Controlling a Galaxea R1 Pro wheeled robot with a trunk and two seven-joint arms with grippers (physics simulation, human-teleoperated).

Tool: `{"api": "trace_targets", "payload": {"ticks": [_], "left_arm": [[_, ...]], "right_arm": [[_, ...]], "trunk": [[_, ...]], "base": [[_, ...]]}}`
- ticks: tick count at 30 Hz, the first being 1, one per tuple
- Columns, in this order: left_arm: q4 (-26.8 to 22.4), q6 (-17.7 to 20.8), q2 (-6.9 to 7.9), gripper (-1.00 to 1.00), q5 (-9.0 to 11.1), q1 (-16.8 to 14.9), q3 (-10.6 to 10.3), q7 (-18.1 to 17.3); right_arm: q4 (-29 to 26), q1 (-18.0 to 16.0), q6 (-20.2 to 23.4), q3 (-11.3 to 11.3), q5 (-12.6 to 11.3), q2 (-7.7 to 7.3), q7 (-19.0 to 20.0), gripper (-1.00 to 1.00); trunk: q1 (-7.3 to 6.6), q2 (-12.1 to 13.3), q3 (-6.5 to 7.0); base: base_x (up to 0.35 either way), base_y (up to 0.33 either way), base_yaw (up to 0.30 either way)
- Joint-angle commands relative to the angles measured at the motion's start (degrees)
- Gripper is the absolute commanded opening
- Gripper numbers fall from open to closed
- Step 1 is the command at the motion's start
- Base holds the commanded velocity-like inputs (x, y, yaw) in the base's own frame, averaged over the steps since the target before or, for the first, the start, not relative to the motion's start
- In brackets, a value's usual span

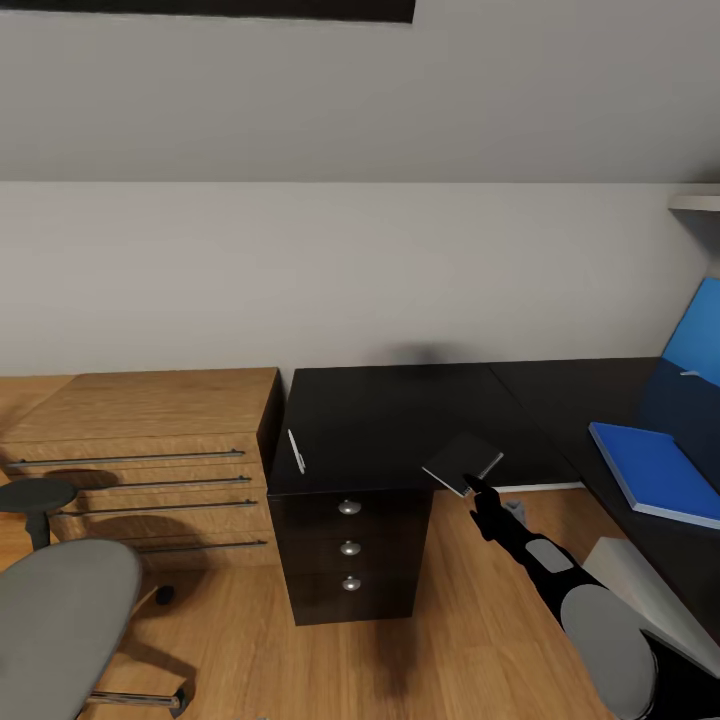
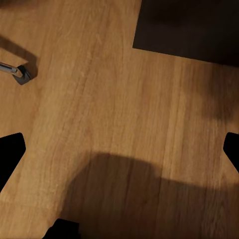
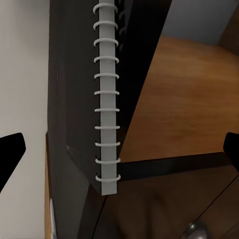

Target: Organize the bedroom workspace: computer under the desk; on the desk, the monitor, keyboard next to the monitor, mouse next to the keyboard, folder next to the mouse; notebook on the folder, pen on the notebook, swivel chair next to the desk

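The grey spiral notebook (image 1: 462, 462) sits at the inner front corner of the black desk (image 1: 380, 410), one corner past the edge. My right gripper (image 1: 474, 488) is right at that corner. In the right wrist view the notebook's spiral edge (image 3: 107, 99) runs between the fingers of the right gripper (image 3: 119, 154), which stand wide apart and open. The whitish pen (image 1: 296, 450) lies on the desk's left front. On the desk's right wing lies the blue folder (image 1: 655, 470). The grey swivel chair (image 1: 60, 610) stands at the lower left. My left gripper (image 2: 119, 154) hangs open over the wood floor.
A light wooden dresser (image 1: 140, 410) adjoins the desk's left side. The three-drawer pedestal (image 1: 350, 545) stands under the desk, with a knob (image 3: 196, 230) near my right hand. A grey-white computer box (image 1: 640, 585) shows under the right wing. One chair castor (image 2: 22, 74) is near my left hand.
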Motion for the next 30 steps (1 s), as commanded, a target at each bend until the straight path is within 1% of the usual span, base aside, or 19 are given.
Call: {"api": "trace_targets", "payload": {"ticks": [1,30], "left_arm": [[-0.1,-0.4,0.08,1.00,0.6,0.0,-0.3,0.4],[-0.1,-0.4,0.08,1.00,0.6,0.0,-0.3,0.3]], "right_arm": [[0.0,0.0,0.5,-0.2,-0.3,0.01,0.1,1.00],[-0.1,0.0,0.5,-0.2,-0.3,-0.06,0.1,1.00]], "trunk": [[0.00,0.0,-0.04],[0.00,0.0,-0.04]], "base": [[0.000,0.007,0.000],[0.000,0.014,0.000]]}}
